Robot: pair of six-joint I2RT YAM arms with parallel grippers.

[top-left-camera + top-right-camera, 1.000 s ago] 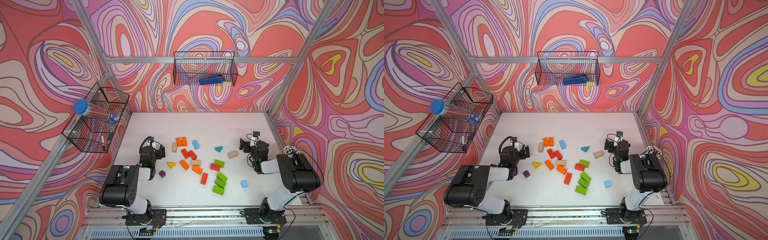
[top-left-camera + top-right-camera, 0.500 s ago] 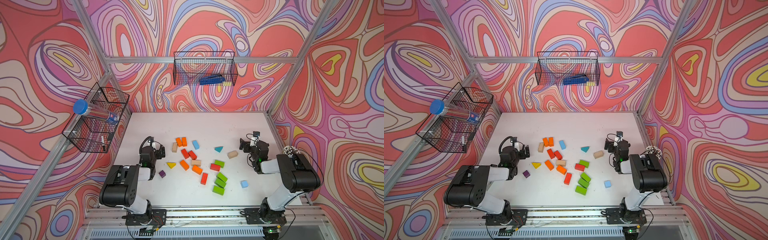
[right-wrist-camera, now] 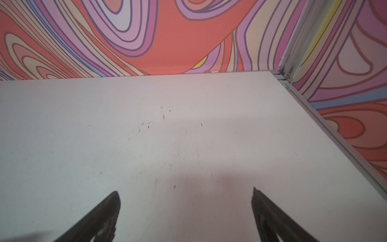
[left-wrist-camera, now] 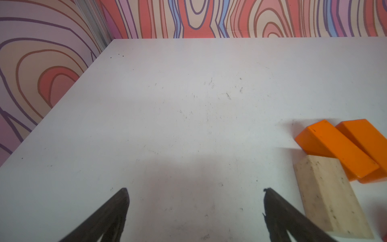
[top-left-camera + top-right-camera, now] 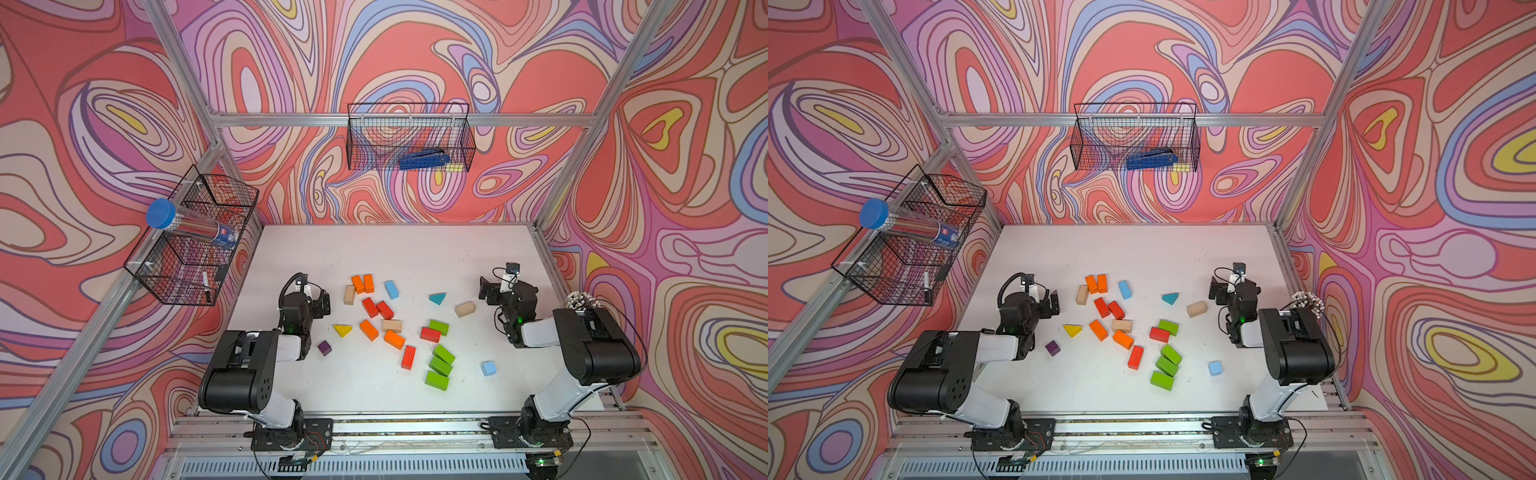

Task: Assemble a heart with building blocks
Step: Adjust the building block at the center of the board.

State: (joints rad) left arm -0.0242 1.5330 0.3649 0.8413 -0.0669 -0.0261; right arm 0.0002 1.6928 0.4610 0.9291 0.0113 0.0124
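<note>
Nothing has moved since a second ago: the left hand and right hand both stand wide and empty. The building blocks lie scattered across the middle of the table, between the hands, nearer its front edge.

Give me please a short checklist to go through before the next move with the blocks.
1. Left gripper open, nothing between the fingers: ok.
2. Right gripper open, nothing held: ok.
3. Building blocks all on the table: ok.
4. Heart shape started: not ok, the blocks lie scattered.
5. Plain wood block clear of the orange brick: cannot tell, they look touching.
</note>
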